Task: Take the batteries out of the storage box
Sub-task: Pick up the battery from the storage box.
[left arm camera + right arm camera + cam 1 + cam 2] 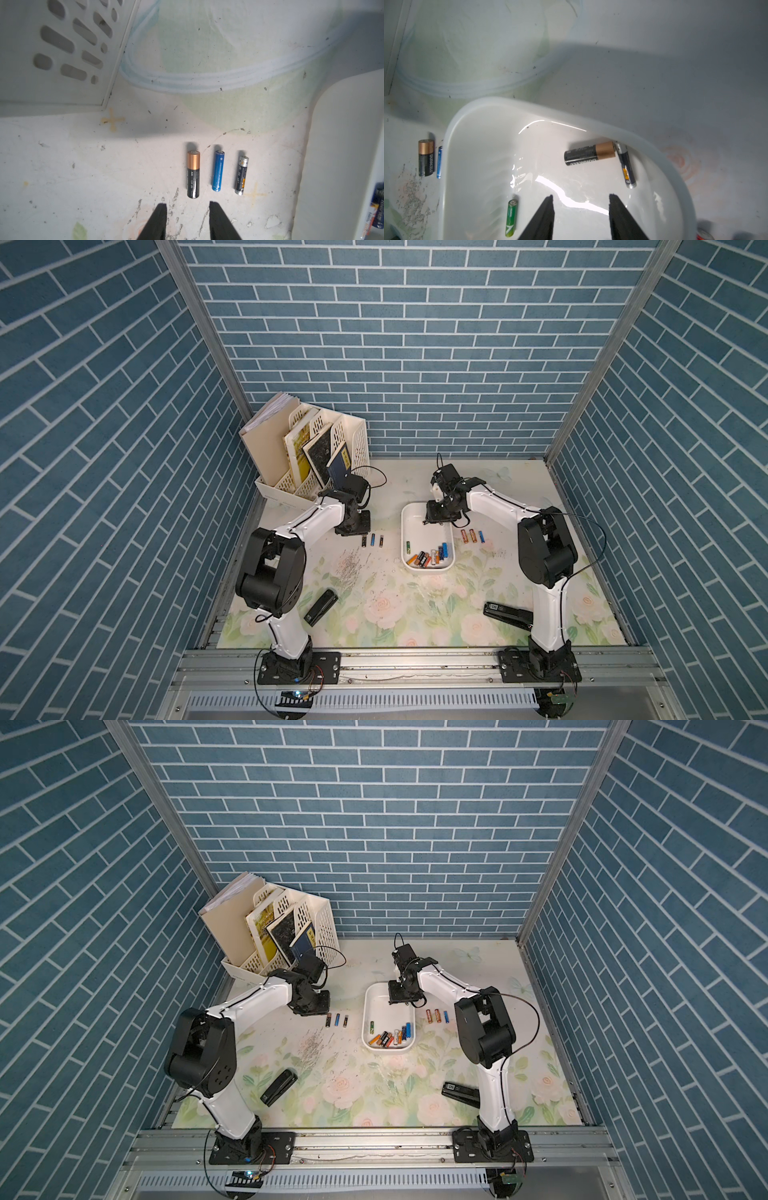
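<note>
The removal was judged to be in midcourse. Three batteries [372,540] were seen in a row on the tabletop [415,610] just beside the storage box [404,531] on the left arm's side. Three more [472,536] were seen just beside it on the right arm's side. Roughly a dozen were counted inside the box, most in a heap of batteries [390,1038] at the end nearer the arm bases.

The left jaws were held parted and empty over the tabletop, near the row beside the box. The right jaws were held over the box's far end, parted, with nothing gripped. Below them a copper-topped Duracell cell [589,154] was seen touching a slim dark cell [626,166] close to the box wall, and a green cell [511,218] lay apart from both.

A descent into the box was judged to be called for next, with the jaws turned to straddle one cell across its width. The Duracell's contact with its neighbour, and the nearby wall, would have to be allowed for, lest two be caught.
</note>
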